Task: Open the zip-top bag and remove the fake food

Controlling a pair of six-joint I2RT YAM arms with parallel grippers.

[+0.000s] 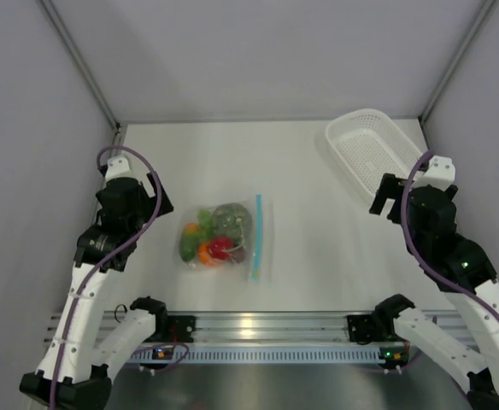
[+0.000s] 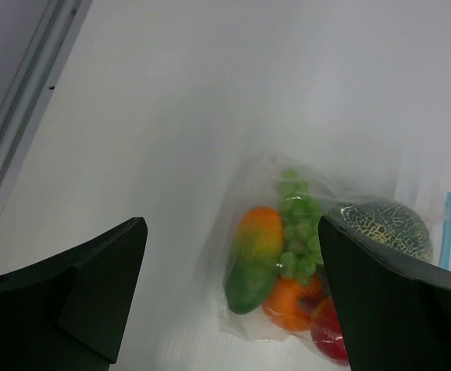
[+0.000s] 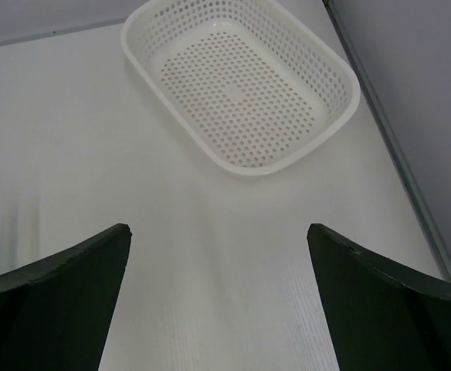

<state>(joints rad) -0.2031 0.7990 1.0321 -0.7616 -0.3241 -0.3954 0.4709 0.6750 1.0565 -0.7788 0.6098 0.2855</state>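
A small, crinkly, clear plastic zip-top bag (image 1: 226, 236) lies flat on the white table (image 1: 318, 256), a little left of centre in the lower half of the top view. Its light blue zip strip (image 1: 255, 237) runs along the bag's right edge. The fake food (image 2: 291, 263) is all inside the bag: a grey-green netted melon (image 2: 384, 224), a bunch of green grapes (image 2: 299, 224), a green-and-orange mango-shaped piece (image 2: 252, 259), an orange ball (image 2: 291, 301) and a red piece (image 2: 330, 332), packed touching one another. The left gripper (image 2: 229, 224) hangs above the table just left of the bag, its dark fingers spread wide and holding nothing. The right gripper (image 3: 218, 228) is likewise spread and empty, well apart from the bag at the right of the top view. It is near the white perforated plastic basket (image 3: 241, 85), which sits in the upper right corner of the table.
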